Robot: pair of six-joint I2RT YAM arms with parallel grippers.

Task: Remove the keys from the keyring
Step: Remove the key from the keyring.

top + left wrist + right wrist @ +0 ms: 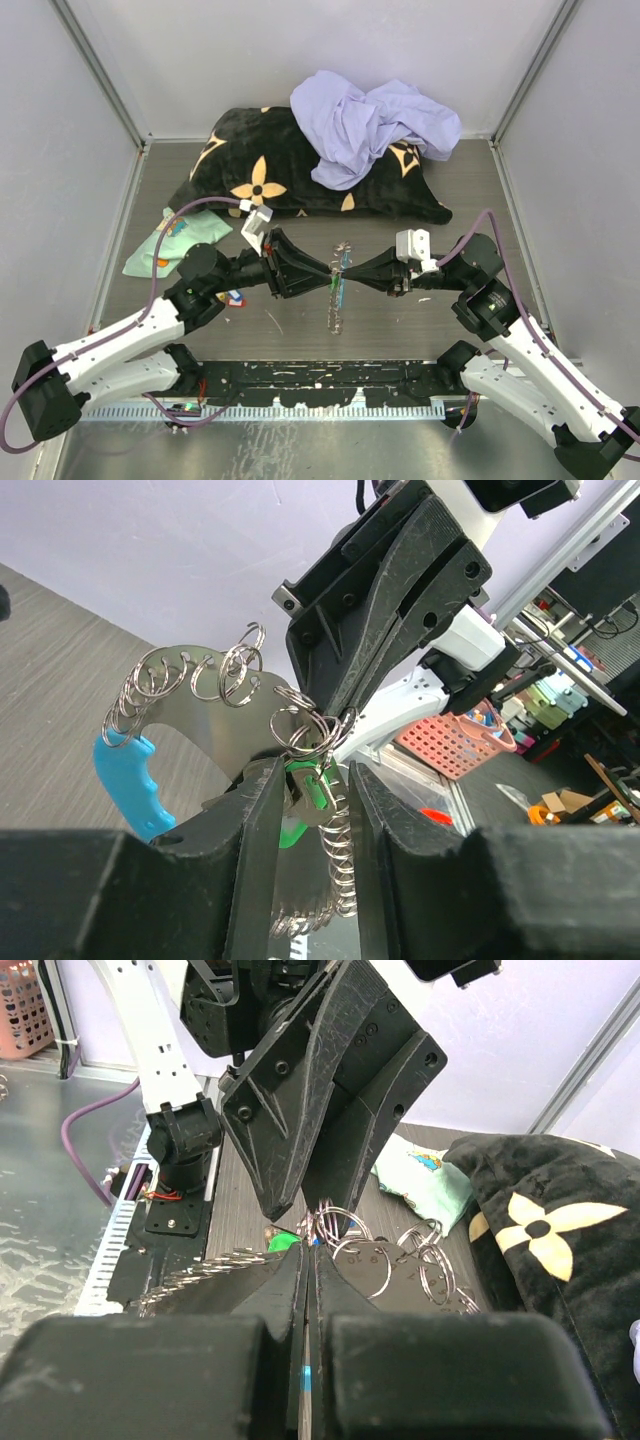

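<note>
Grey-walled table (420, 320): right gripper (305, 1250) clamped on keyring (200, 695). Green-tagged key (300, 815) between my narrow-set left fingers (255, 860) (grip unclear). I'd pinch tag, slide off split ring (300, 730).

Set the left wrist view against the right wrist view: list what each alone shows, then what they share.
Left wrist only: the keyring, its light-blue end in full, and the right gripper shut on a ring. Right wrist only: the black flowered pillow, the mint-green cloth, and the left gripper from outside. Both: the keyring's rings and a green-tagged key between the two grippers.
</note>
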